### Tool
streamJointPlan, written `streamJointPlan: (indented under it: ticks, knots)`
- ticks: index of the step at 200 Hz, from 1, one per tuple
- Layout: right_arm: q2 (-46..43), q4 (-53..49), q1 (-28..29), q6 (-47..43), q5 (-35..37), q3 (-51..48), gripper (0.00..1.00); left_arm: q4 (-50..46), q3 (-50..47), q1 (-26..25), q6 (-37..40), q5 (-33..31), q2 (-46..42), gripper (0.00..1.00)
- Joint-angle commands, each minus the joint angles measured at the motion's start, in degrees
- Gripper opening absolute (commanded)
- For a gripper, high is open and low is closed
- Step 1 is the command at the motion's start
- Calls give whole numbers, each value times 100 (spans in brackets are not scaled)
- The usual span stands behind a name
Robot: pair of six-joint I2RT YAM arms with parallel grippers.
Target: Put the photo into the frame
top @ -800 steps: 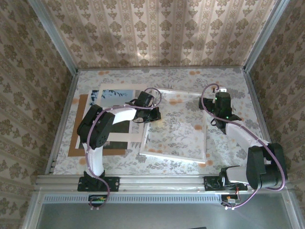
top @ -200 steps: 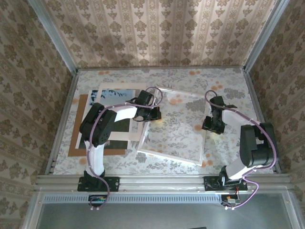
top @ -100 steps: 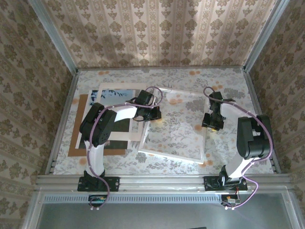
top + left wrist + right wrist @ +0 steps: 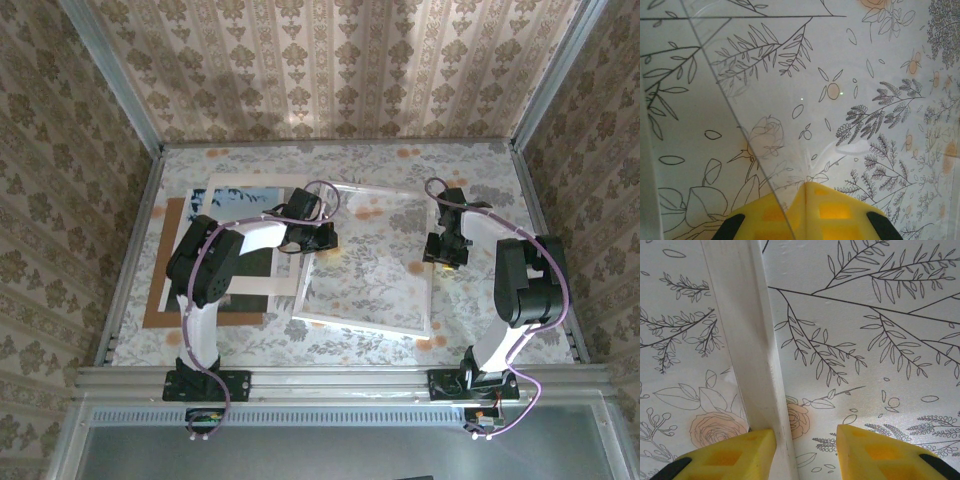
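The photo (image 4: 245,195), a flat landscape print with blue sky over a dark hill, lies just left of the thin-edged white rectangular frame with its clear pane (image 4: 365,265). It seems to sit inside the window of a wide white cardboard mat (image 4: 285,280), on a plain brown board (image 4: 160,310).

The step looks like steadying the frame before the print goes in. At the frame's right rail (image 4: 752,340) the right gripper (image 4: 445,255) is closing, one finger over the rail (image 4: 805,450) and the other over the table beside it. It should close squarely and not twist the rail.

At the frame's left edge the left gripper (image 4: 322,240) is clenched, pads together (image 4: 805,212) at the pane — whether it pinches anything is unclear.

The frame's left edge crowds the mat, so any shift should go right or farther back, where the flower-patterned table (image 4: 480,180) lies open.
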Motion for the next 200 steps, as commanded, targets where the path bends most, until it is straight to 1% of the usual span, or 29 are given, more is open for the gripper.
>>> streamJointPlan:
  ticks: [1, 200]
  knots:
    - [345, 323, -44, -63, 384, -103, 40, -228, 32, 43, 127, 46, 86, 0]
    - [335, 358, -44, -130, 396, -139, 37, -289, 37, 165, 313, -56, 114, 0]
